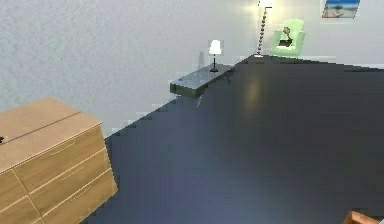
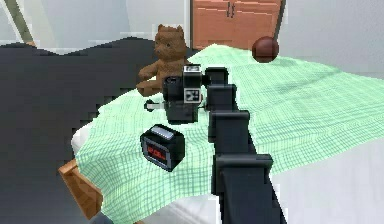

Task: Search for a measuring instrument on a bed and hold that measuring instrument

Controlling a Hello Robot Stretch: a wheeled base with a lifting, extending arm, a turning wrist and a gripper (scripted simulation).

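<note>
Claw (image 2: 158,100): hanging at the arm's far end above the bed, just at 6 o'clock of the teddy bear. With the bear sitting right behind it, I cannot tell its state or whether it is holding anything.
Arm (image 2: 240,170): dark square bar, rising from the arm side view's 6 o'clock edge and reaching toward 11 o'clock across the blanket.
Black box (image 2: 160,147): small, hard-edged, with a red front. It is lying on the blanket at 6 o'clock of the claw, near the bed's edge, and is the one thing on the bed looking like a measuring instrument.
Bed (image 2: 320,110): green checked blanket, soft and lightly rumpled, falling away at 7 o'clock, where a wooden corner (image 2: 80,190) is jutting out.
Teddy bear (image 2: 165,55): brown and plush, sitting upright on the blanket.
Ball (image 2: 264,48): dark red and round, resting at 2 o'clock of the claw near the bed's far edge.
Floor (image 1: 270,150): dark, smooth and faintly glossy, spreading wide from the forward view's middle toward 3 o'clock.
Dresser (image 1: 50,160): pale wood with drawer fronts, crowding the forward view's 8 o'clock corner.
Bench (image 1: 190,85): low grey slab against the wall at 12 o'clock, carrying a white-shaded lamp (image 1: 215,50).
Armchair (image 1: 288,40): green, standing at 1 o'clock in the far corner beside a floor lamp (image 1: 262,25).
</note>
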